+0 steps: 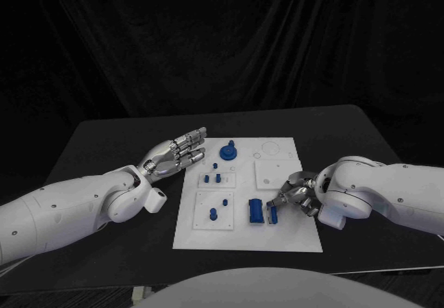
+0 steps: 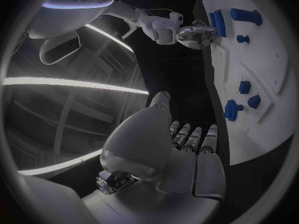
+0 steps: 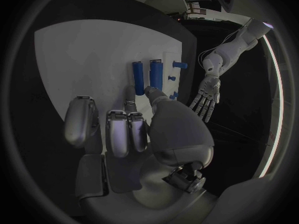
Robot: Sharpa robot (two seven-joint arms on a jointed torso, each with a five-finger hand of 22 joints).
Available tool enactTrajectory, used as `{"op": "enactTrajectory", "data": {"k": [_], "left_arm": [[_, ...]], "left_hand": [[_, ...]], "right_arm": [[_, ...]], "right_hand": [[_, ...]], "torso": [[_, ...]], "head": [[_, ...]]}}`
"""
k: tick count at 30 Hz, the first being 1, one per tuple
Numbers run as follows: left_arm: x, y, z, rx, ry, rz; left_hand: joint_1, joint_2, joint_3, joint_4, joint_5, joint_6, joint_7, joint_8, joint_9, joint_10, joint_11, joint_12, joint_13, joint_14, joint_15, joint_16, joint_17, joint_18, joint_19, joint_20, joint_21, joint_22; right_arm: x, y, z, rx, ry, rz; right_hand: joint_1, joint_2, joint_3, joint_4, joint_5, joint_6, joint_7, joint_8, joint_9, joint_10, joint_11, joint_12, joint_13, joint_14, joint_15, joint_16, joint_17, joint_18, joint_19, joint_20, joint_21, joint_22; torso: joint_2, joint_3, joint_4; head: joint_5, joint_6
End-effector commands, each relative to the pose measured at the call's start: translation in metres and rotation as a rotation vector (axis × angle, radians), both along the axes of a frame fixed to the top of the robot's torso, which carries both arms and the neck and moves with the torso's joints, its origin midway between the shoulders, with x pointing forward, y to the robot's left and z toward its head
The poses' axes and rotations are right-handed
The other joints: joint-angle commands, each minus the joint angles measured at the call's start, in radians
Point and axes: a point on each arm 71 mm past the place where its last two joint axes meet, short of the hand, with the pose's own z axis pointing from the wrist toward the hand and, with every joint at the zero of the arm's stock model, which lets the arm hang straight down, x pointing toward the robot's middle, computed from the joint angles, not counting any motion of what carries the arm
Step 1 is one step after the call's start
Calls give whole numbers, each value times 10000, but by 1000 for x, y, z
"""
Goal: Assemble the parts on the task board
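Parts lay on the white board (image 1: 278,240) at mid-desk: a knobbed piece (image 1: 228,152) at its far end, small pegs (image 1: 215,177) in front of it, two blue blocks (image 1: 255,211) near the right hand (image 1: 294,197). That hand's fingers curled down at the thinner block (image 1: 273,215), seemingly pinching it, though contact was hard to confirm. Done well, the step needed a square grip and a straight lift before seating. The left hand (image 1: 176,154) hovered open, fingers spread, beside the board's far left edge. The right wrist view showed both blocks (image 3: 145,75) side by side beyond the fingers (image 3: 127,132), clearer than from above; the left wrist view gave the board (image 2: 261,74) edge-on with the right hand (image 2: 198,35) at its far end
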Motion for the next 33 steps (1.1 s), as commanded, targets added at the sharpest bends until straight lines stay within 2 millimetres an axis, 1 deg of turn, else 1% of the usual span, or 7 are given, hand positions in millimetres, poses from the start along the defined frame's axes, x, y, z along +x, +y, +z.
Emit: {"op": "enactTrajectory", "data": {"k": [1, 6, 7, 10, 20, 28, 33], "left_arm": [[-1, -2, 2, -281, -116, -110], [-1, -2, 2, -279, -107, -118], [-1, -2, 2, -278, -105, -118], [-1, -2, 2, -276, -102, -117], [-2, -2, 2, -284, -113, -107], [-3, 0, 4, -440, -311, -47], [-7, 3, 8, -571, -553, 108]], "left_hand": [[88, -18, 36, -30, 46, 23, 66, 45, 11, 20, 43, 64, 16, -9, 87, -14, -11, 105, -22, 70, 5, 7], [123, -23, 54, -67, 72, 22, 76, 43, 10, 20, 45, 66, 16, -9, 86, -14, -11, 101, -23, 70, 5, 5], [123, -23, 54, -67, 72, 22, 76, 43, 10, 20, 45, 66, 16, -9, 86, -14, -11, 101, -23, 70, 5, 5], [134, -25, 59, -78, 82, 26, 79, 43, 11, 19, 45, 65, 16, -10, 87, -14, -11, 99, -21, 70, 6, 7], [155, -28, 71, -104, 107, 31, 86, 43, 11, 22, 46, 71, 17, -9, 87, -13, -11, 96, -20, 70, 7, 8], [97, -6, 67, -62, 90, 92, 139, 52, 19, 47, 69, 109, 24, -2, 86, -8, -8, 93, -3, 70, 18, 29], [-707, 160, -244, 304, -560, 384, 363, 90, 45, 96, 84, 180, 29, 4, 74, -2, -5, 70, 10, 64, 30, 32]], "right_arm": [[-1, -1, -1, -165, 41, 12], [-1, -1, -1, -190, 19, 34], [-1, -1, -1, -194, 16, 36], [-1, -1, -1, -197, 10, 45], [-1, -4, 1, -361, -273, 139], [-3, -15, 12, -105, -1384, -222], [6, -22, 44, 1403, -3796, -794]], "right_hand": [[-171, -7, -84, 131, -520, -68, 32, 85, -14, 1077, 29, 26, 2633, 851, 47, -46, 1842, 196, 74, -22, -51, 1504], [-170, -71, -201, 165, -1140, -69, 36, 137, -16, 1077, 33, 26, 2633, 854, 50, -44, 1849, 196, 85, -20, -67, 1502], [-252, -114, -319, 244, -1671, -64, 44, 166, -15, 1077, 40, 26, 2633, 855, 56, -45, 1850, 196, 89, -16, -79, 1500], [-385, -112, -544, 431, -2426, -73, 42, 230, -16, 1077, 39, 26, 2633, 857, 56, -46, 1853, 197, 101, -11, -95, 1502], [-574, -120, -1076, 853, -3689, -142, 29, 366, -23, 1077, 30, 26, 2633, 860, 47, -47, 1860, 198, 121, -20, -134, 1514], [-1253, -243, -2066, 1788, -3644, 189, -84, 634, -21, 1077, -65, 26, 2633, 867, -25, -38, 1881, 198, 162, -77, -140, 1545], [-1884, -269, -2663, 1828, -3727, 1061, -308, 758, -179, 1077, -254, 26, 2633, 850, -173, -91, 1792, 175, 223, -201, -12, 1611]], "torso": [[0, 1, 3], [3, 1, -2], [3, 2, 1], [3, 3, 2], [1, 3, 2], [-2, 3, 5], [1, 5, 1]], "head": [[5, -1], [10, -1], [4, -1], [8, -1], [5, -1], [50, -1], [86, -1]]}}
